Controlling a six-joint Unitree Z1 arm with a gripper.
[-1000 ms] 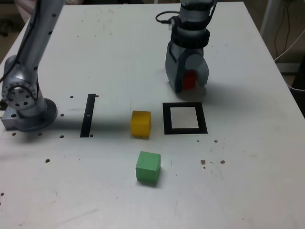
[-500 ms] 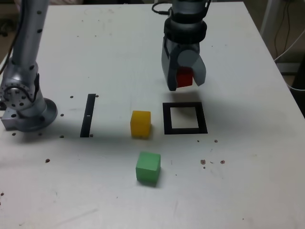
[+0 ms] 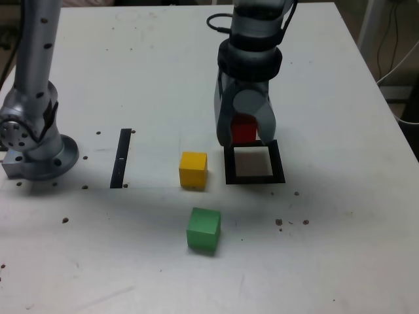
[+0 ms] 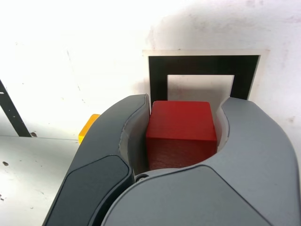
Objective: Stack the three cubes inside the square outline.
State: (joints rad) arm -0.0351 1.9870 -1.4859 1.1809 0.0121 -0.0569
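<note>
My gripper [image 3: 244, 131] is shut on the red cube [image 3: 245, 129], which it holds above the table at the far edge of the square outline [image 3: 255, 163]. In the wrist view the red cube [image 4: 181, 133] sits squeezed between the two grey fingers [image 4: 117, 141], with the square outline [image 4: 203, 70] just beyond it. The yellow cube [image 3: 193, 169] rests on the table to the exterior view's left of the outline, and its corner [image 4: 89, 127] shows in the wrist view. The green cube [image 3: 203, 229] lies nearer the camera, below the yellow one.
A narrow black strip [image 3: 121, 157] lies on the white table [image 3: 327, 248] at the exterior view's left, next to the arm's base [image 3: 36, 147]. Small dark specks dot the tabletop. Cables hang past the table's right edge [image 3: 399, 59].
The gripper has carried the red cube toward the camera and higher, from behind the square outline to just over its far edge. The yellow and green cubes have not moved.
</note>
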